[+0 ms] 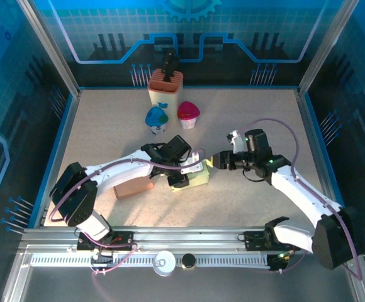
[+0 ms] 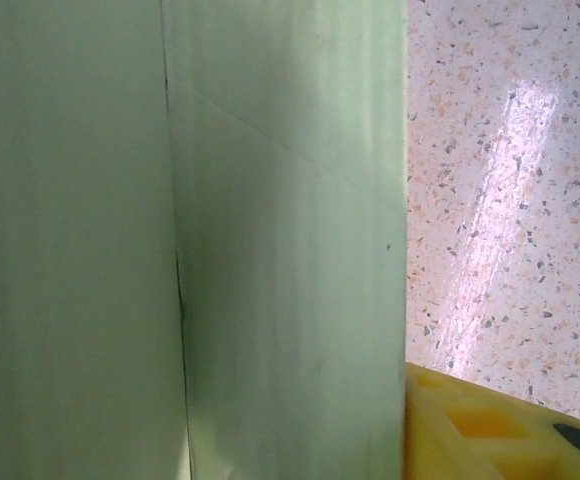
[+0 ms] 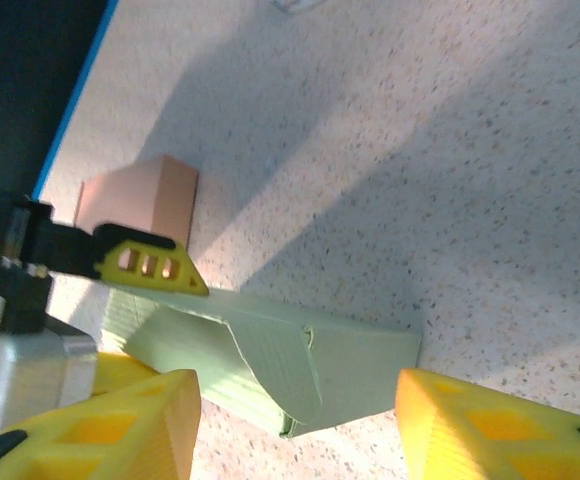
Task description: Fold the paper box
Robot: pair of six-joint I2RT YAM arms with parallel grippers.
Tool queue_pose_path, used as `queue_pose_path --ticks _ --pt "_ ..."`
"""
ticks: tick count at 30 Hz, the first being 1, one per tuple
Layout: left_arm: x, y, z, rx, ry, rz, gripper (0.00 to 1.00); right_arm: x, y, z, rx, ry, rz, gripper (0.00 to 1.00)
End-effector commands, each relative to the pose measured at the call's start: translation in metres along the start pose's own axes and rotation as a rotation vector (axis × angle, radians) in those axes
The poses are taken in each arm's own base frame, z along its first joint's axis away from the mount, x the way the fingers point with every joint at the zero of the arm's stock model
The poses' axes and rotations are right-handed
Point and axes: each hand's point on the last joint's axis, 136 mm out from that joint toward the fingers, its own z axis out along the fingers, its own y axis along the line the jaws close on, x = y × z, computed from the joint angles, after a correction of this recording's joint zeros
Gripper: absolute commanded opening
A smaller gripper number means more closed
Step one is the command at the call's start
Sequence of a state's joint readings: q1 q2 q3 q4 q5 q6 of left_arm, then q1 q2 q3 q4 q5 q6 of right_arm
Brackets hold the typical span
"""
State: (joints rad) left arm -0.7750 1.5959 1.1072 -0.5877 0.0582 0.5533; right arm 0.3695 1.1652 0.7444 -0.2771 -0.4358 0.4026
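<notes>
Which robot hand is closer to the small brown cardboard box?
Left. The left gripper sits just right of the small brown cardboard box; the right gripper is farther right.

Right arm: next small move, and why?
Probably ease the right gripper forward and close on the near end of the green paper box. Its fingers are open and straddle that end, while a finger of the left gripper lies on the far end, apparently steadying the box.
</notes>
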Motion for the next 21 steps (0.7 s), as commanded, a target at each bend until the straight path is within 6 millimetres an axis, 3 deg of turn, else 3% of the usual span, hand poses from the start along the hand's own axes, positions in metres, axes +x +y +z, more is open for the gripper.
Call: queue_pose_path --ticks 1,7,13,21 --pt "0.0 -0.003 -0.003 0.016 -0.02 0.015 0.48 0.006 0.018 0.006 -0.033 0.064 -0.105 0.54" --pt "-0.001 -0.003 -0.002 0.021 -0.022 0.014 0.49 0.003 0.01 0.012 0.038 0.071 -0.122 0.48" --pt "-0.001 -0.003 -0.001 0.023 -0.019 0.013 0.49 0.003 0.016 0.017 0.03 0.1 -0.146 0.41" --pt "-0.001 -0.003 0.0 0.022 -0.017 0.012 0.48 0.005 0.014 0.017 0.069 0.104 -0.153 0.26"
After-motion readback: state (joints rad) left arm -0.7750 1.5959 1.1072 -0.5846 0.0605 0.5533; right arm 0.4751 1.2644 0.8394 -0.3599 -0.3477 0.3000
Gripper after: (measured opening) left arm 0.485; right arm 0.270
